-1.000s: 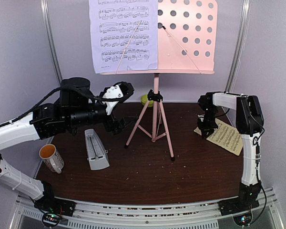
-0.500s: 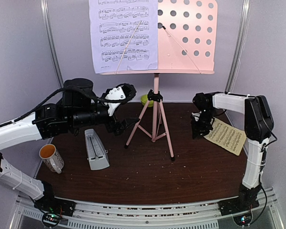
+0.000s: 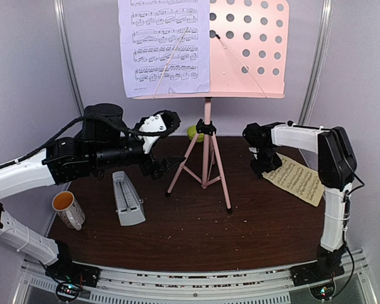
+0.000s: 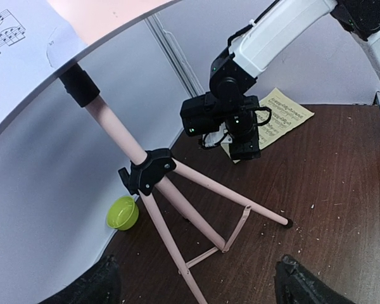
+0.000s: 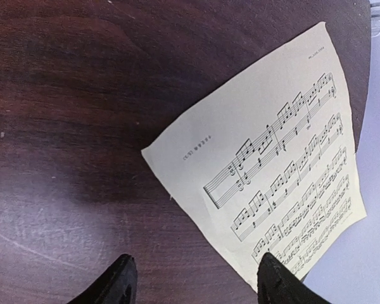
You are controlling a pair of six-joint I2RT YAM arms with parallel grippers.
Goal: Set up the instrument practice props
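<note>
Dark bench carries the yellow page flat by its right edge; right gripper hovers at its corner, parted, empty, likely to grasp it; left gripper gapes empty.

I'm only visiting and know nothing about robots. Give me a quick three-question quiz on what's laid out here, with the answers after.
1. True or false: the lavender sheet-music page rests on the pink tripod music stand with perforated desk.
2. Multiple choice: the pale-yellow sheet-music page is (A) lying flat on the dark wooden table, unheld; (B) pinched in the right gripper; (C) up on the stand.
3. Short answer: in the overhead view, what stands just left of the small grey pyramid metronome?
Key: 1 true; 2 A; 3 the white mug with orange inside.
</note>
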